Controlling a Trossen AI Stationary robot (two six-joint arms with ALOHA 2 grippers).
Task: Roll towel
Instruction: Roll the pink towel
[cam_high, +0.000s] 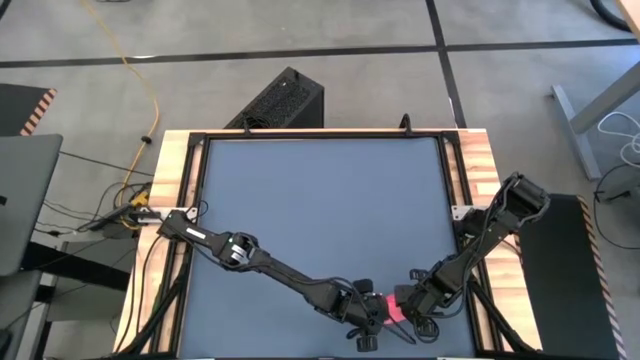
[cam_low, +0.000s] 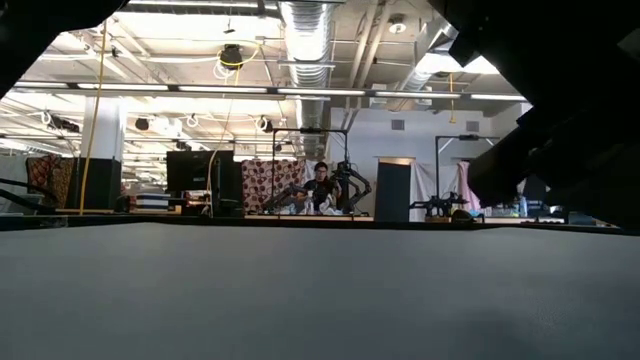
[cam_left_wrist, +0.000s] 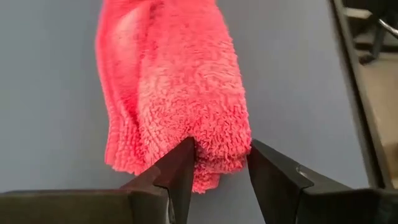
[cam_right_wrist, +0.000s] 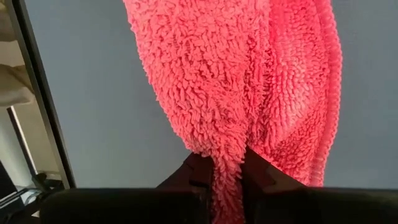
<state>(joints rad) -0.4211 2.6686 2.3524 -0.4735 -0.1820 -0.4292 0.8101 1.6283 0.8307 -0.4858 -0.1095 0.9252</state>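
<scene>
The dark grey tabletop (cam_high: 320, 200) filled the middle of the high view, framed by a black rail and light wooden side boards (cam_high: 170, 200), with grey concrete floor around it, a yellow cable (cam_high: 150, 90) at upper left and a black box (cam_high: 280, 100) just above the table's top edge. Most of the surface lay bare; everything was crowded at the bottom edge, right of centre. There the towel (cam_high: 393, 310) showed as a small pink patch between the two arms. In the left wrist view the left gripper (cam_left_wrist: 219, 171) had its fingers set on either side of the bunched end of the towel (cam_left_wrist: 180, 93), which filled the gap between them. In the right wrist view the right gripper (cam_right_wrist: 224, 177) was pinched tight on a thin hanging fold of the towel (cam_right_wrist: 249, 74). The low view looked across the empty grey surface into a bright workshop with ceiling ducts (cam_low: 310, 30), where a person (cam_low: 322, 188) sat far off.
</scene>
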